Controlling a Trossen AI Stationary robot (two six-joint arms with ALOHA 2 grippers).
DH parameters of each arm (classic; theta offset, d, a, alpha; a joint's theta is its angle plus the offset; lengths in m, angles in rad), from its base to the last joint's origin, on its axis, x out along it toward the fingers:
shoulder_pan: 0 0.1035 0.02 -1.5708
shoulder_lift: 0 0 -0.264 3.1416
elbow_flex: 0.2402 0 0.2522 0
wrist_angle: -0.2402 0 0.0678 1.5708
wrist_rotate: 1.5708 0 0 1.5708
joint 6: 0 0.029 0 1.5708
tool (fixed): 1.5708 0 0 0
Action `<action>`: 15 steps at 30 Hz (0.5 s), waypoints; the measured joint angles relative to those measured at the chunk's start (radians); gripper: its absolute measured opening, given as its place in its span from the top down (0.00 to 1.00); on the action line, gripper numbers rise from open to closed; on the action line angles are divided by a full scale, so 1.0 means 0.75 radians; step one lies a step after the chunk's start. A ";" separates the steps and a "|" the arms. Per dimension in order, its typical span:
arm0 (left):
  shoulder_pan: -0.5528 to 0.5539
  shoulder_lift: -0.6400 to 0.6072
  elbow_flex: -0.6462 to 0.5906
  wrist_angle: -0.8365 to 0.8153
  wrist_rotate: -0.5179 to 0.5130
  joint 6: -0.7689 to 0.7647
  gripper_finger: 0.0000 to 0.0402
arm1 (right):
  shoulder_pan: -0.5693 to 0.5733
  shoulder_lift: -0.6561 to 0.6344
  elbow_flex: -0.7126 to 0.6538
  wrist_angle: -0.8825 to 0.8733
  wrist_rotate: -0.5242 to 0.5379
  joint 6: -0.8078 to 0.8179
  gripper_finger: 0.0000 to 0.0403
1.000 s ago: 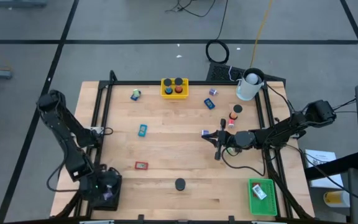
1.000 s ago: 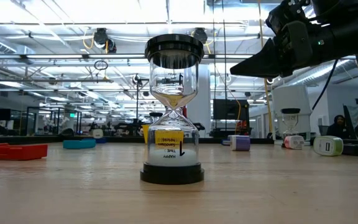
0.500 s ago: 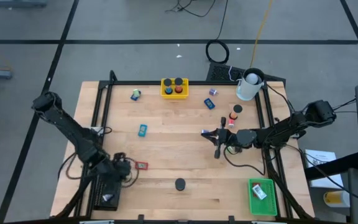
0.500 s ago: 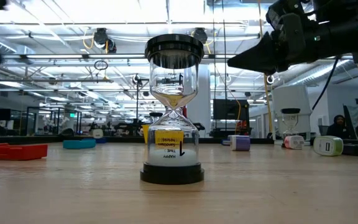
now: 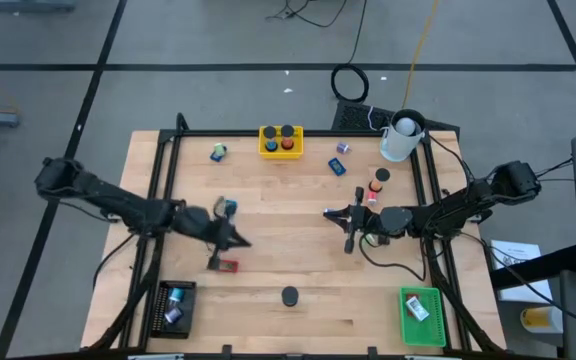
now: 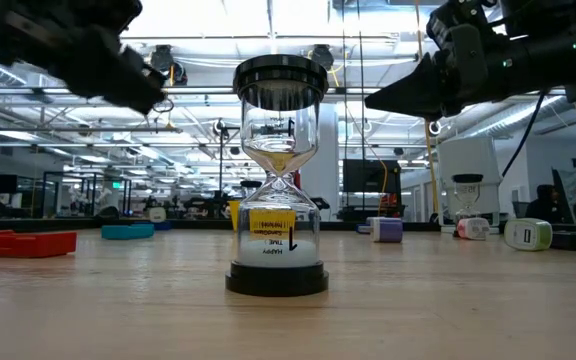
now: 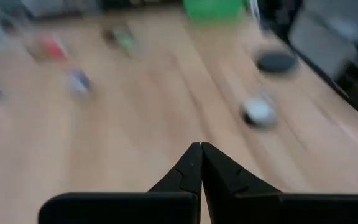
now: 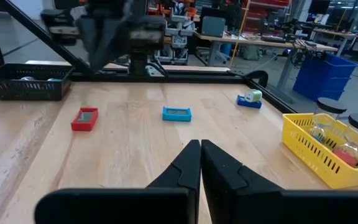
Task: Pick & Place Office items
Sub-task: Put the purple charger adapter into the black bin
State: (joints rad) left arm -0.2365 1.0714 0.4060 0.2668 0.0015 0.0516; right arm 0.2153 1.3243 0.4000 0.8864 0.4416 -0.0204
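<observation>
Broadly, the wooden table (image 5: 268,320) has a black rail along each side and wide bare wood in its middle and near strip. At the far edge sits the yellow tray (image 5: 280,141); the black tray (image 5: 171,308) fills the near left corner, the green tray (image 5: 421,314) the near right, and the white cup (image 5: 400,137) the far right corner. The left gripper (image 5: 243,243), fingers pressed together on nothing, hovers over the left-centre wood between the blue block (image 5: 229,208) just beyond it and the red block (image 5: 227,266) just nearer. The right gripper (image 5: 330,213), likewise clenched and empty, hangs right of centre beside the small purple block (image 5: 330,213). The hourglass (image 5: 289,296) stands alone near the front edge, well apart from both.
</observation>
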 joint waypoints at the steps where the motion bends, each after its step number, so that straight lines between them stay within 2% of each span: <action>1: 0.039 -0.008 -0.044 0.123 0.007 0.044 0.99 | 0.000 0.000 0.000 -0.001 0.001 0.000 0.98; 5: 0.183 -0.011 -0.216 0.519 0.006 0.131 0.98 | 0.000 -0.003 0.000 -0.002 0.002 0.000 0.99; 10: 0.350 -0.006 -0.422 0.883 -0.009 0.122 0.96 | 0.001 -0.059 0.000 -0.033 0.058 -0.012 1.00; 13: 0.421 -0.007 -0.526 1.036 -0.003 0.102 0.98 | 0.001 -0.137 0.000 -0.143 0.153 0.006 1.00; 15: 0.450 -0.009 -0.518 0.998 -0.001 0.086 0.99 | 0.000 -0.206 0.010 -0.298 0.183 0.040 1.00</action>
State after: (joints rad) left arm 0.1009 1.0649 0.0174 1.0153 0.0010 0.1162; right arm 0.2153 1.1696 0.4073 0.6627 0.5791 0.0096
